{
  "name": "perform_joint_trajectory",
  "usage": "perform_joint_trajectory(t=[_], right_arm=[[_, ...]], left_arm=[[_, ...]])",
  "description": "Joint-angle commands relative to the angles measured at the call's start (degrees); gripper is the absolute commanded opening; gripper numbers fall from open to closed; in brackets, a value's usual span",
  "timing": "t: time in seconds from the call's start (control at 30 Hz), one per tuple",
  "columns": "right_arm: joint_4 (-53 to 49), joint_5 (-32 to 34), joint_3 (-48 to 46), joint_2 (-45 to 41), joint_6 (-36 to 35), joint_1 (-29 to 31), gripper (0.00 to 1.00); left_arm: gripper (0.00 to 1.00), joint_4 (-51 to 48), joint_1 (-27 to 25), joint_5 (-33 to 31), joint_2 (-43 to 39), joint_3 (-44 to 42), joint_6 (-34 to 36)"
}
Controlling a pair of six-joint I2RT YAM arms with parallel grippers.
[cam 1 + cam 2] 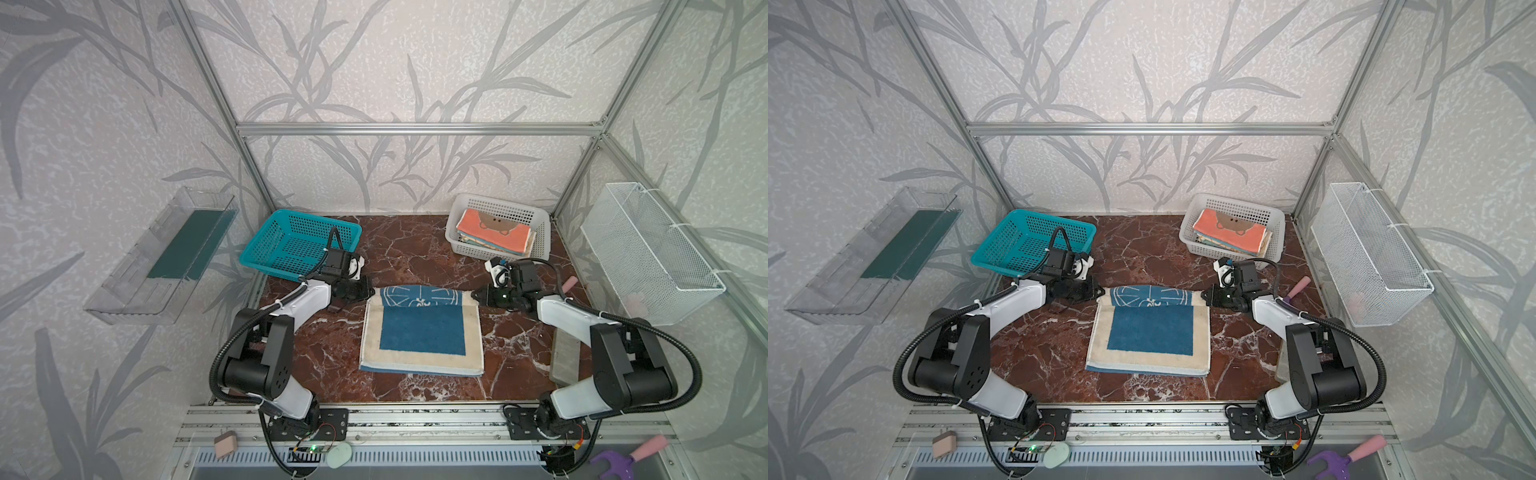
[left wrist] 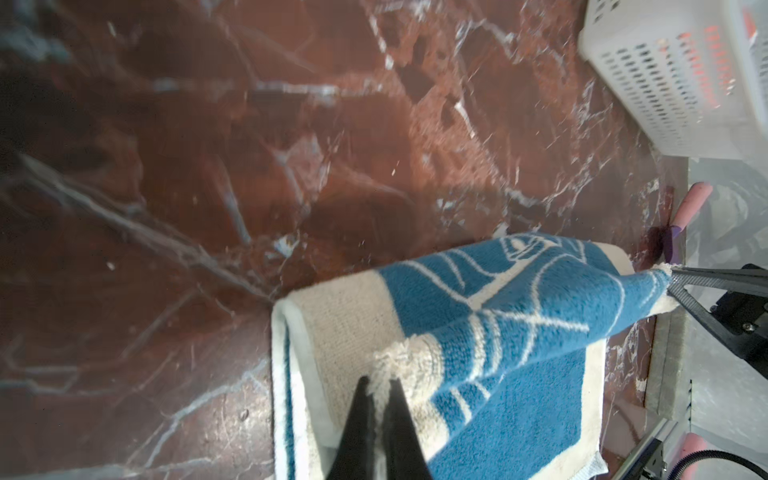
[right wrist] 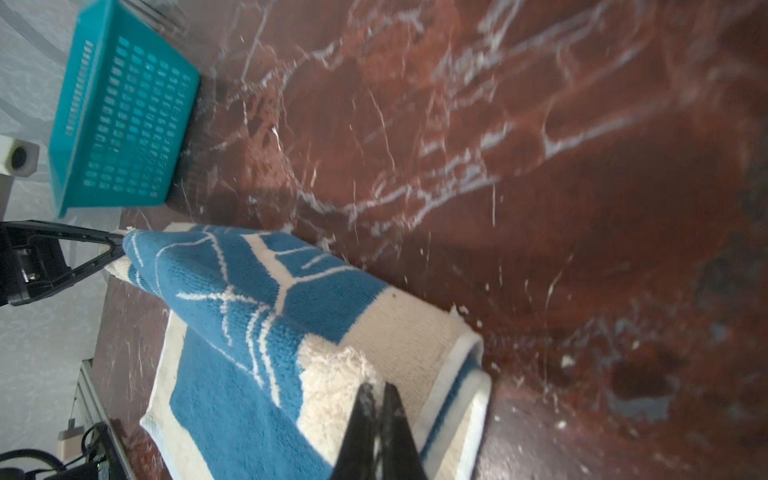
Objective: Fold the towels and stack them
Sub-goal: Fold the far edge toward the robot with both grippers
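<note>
Blue-and-cream towel (image 1: 422, 336): terry cloth with a looped pile, rectangular. We find it at the middle of the table, its near part lying flat, with a solid blue panel inside a broad cream border and a pale blue hem. The far edge is raised and curled over toward the near side, showing a blue face with thin white line drawing

Left gripper (image 1: 371, 292): black tapered fingers pressed together on the far left corner of this towel, with cream fringe bunched at the tips

Right gripper (image 1: 473, 296): likewise pinching the far right corner. Between the two the cloth sags in a soft roll

Folded towels (image 1: 494, 232): a small stack, coral-orange bear face uppermost. We place it inside the white perforated plastic basket (image 1: 498, 205) at the far right of the table

Teal perforated plastic basket (image 1: 266, 237): rectangular, at the far left

Tabletop (image 1: 415, 249): glossy, red-brown marble pattern with white veins

Room: we note pale wallpaper (image 1: 374, 62) with a grey leaf print, an aluminium profile frame (image 1: 415, 128), a clear plastic tray (image 1: 137, 282) on the left wall and a white wire-mesh basket (image 1: 648, 249) on the right wall
</note>
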Motion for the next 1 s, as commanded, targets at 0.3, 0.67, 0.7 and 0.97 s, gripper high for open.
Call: perform_joint_trajectory(t=[0.3, 0.67, 0.7, 0.97], right_arm=[[-20.7, 5.2, -0.1, -14.4, 0.9, -0.3, 0.4], [-27.5, 4.7, 9.6, -6.2, 6.8, -0.2, 0.45], [-26.2, 3.6, 10.7, -3.9, 7.1, -0.3, 0.46], [-30.7, 1.1, 15.3, 4.5, 2.4, 2.9, 0.26]], left_arm=[[0.0, 6.0, 0.1, 1.7, -3.0, -9.9, 0.7], [0.0, 6.4, -2.5, -0.5, -6.7, -10.5, 2.7], [0.0, 6.2, -2.9, -1.1, -7.1, -10.7, 3.0], [0.04, 6.5, -7.4, -10.3, -12.9, -15.5, 5.6]])
